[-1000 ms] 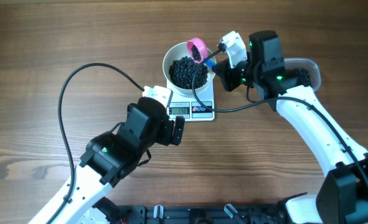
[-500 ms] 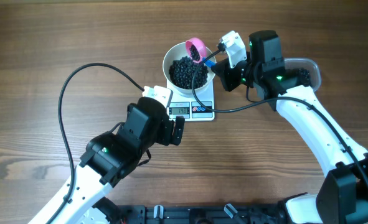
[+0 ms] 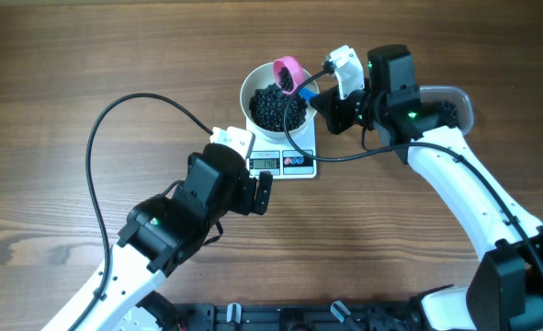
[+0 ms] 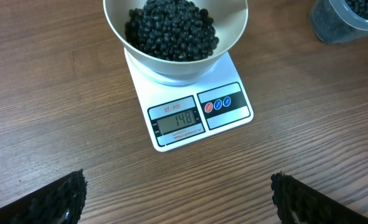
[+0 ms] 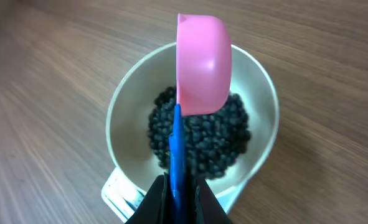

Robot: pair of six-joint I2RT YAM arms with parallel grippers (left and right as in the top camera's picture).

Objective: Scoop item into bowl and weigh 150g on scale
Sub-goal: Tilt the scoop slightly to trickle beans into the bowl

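Observation:
The white bowl [image 3: 249, 87] stands on the white scale [image 3: 280, 163] and holds a pile of black beads [image 3: 276, 106]. In the left wrist view the scale [image 4: 230, 121] has its display toward me, reading 148, under the bowl [image 4: 115, 25] of beads [image 4: 171, 28]. My right gripper [image 3: 319, 92] is shut on the blue handle [image 5: 176, 149] of a pink scoop [image 5: 202, 62]. The scoop is tipped over the bowl's [image 5: 118, 112] far rim, above the beads [image 5: 202, 143]. My left gripper [image 4: 177, 199] hangs open over bare table just in front of the scale.
A clear plastic tub [image 3: 450, 106] with more beads sits to the right of the scale, partly hidden behind my right arm; it shows again as the tub [image 4: 352, 18] at the top right. A black cable [image 3: 115, 115] loops over the table on the left.

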